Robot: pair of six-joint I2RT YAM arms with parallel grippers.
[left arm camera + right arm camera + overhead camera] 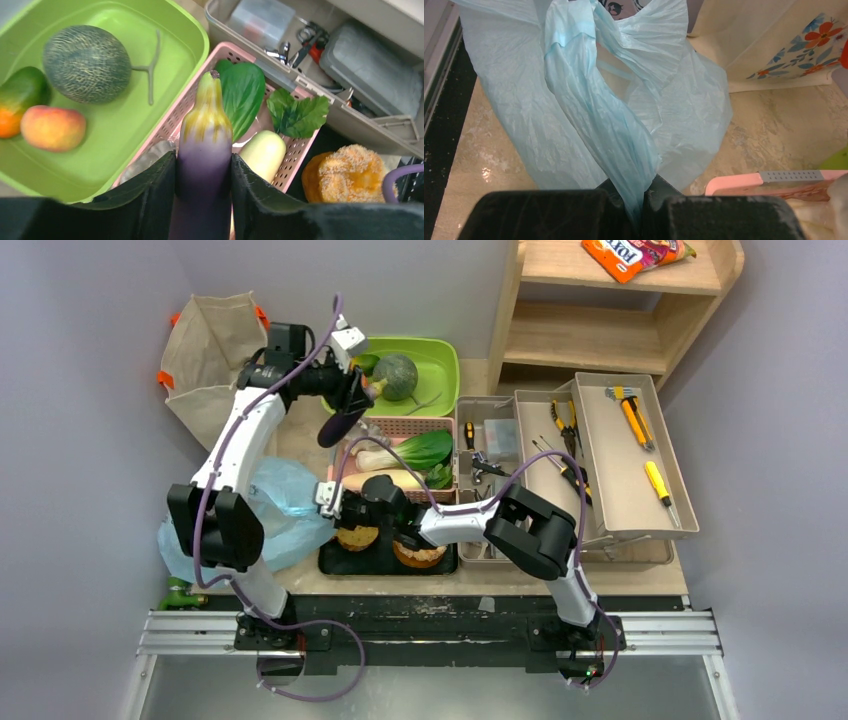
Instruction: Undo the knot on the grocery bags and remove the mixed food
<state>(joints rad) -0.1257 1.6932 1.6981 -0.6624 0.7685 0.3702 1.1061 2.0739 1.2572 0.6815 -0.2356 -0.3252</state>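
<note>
My left gripper is shut on the purple eggplant, held above the edge between the green tub and the pink basket. The tub holds the green melon, the peach and the green-and-orange mango. The basket holds the leafy greens and the white radish. My right gripper is shut on a handle of the light-blue plastic bag, which hangs open. No knot shows. The canvas tote stands at the back left.
Two orange-topped pastries sit on a black tray under my right arm. An open grey toolbox with tools fills the right side. A wooden shelf behind it carries an orange snack packet.
</note>
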